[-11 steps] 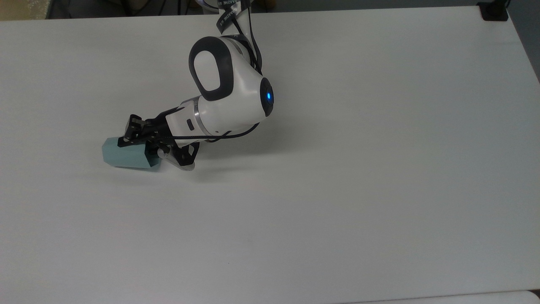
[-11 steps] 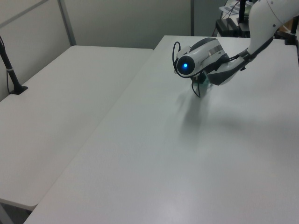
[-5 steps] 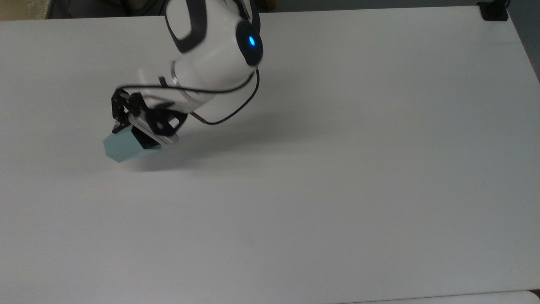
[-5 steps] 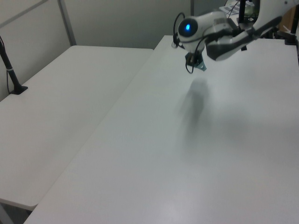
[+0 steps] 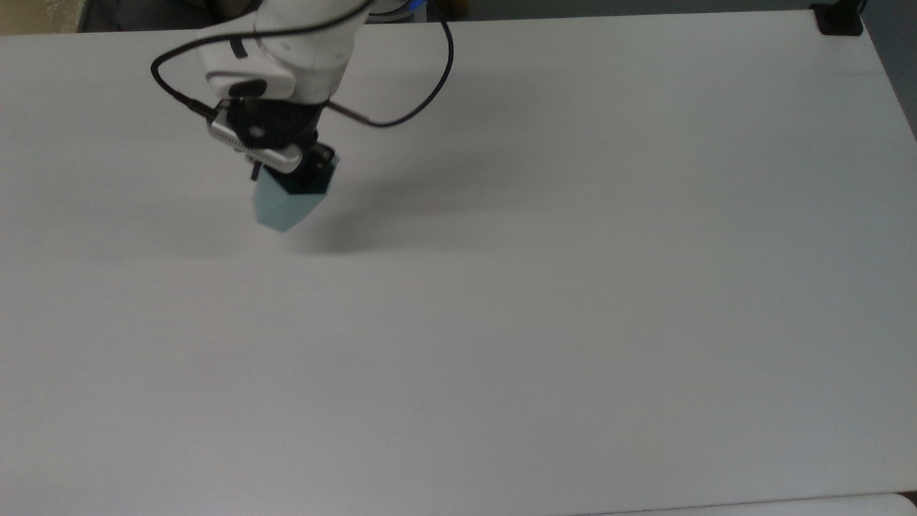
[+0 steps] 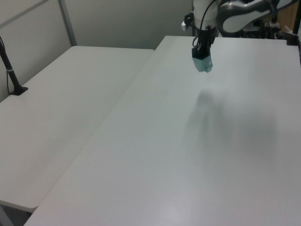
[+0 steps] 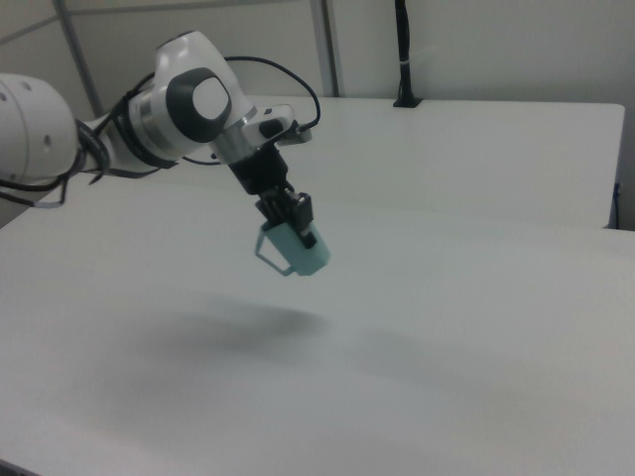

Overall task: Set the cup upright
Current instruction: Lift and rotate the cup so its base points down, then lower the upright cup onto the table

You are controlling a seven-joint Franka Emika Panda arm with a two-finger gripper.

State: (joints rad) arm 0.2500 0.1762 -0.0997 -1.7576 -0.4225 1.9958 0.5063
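In the upper left of the top view we see the arm (image 5: 286,43) coming in from the top edge, white-shelled, with a black cable (image 5: 401,115) looping off to its right. Below the wrist sits the black gripper (image 5: 297,172), and its fingers are clamped on the rim end of the cup (image 5: 281,204), which hangs under them with its narrower base pointing down and toward the lower edge of the frame. The cup's pale teal facets show clearly against the white table (image 5: 573,322), and a soft shadow lies on the tabletop just right of and below it. In the left view we find the gripper (image 6: 203,46) near the top of the frame, right of centre, gripping the cup (image 6: 203,62) from above; the cup is lifted clear of the table (image 6: 164,165), with its blurred shadow lying lower on the surface. A second white table (image 6: 56,117) fills the left side of that frame. In the right view the arm (image 7: 149,119) enters from the left edge, and the gripper (image 7: 288,213) sits just left of centre, closed on the cup (image 7: 298,250). Here we see the cup tilted, its small handle (image 7: 268,254) sticking out to the right view's left, and the whole cup held in the air above the table (image 7: 446,377), well apart from its shadow.
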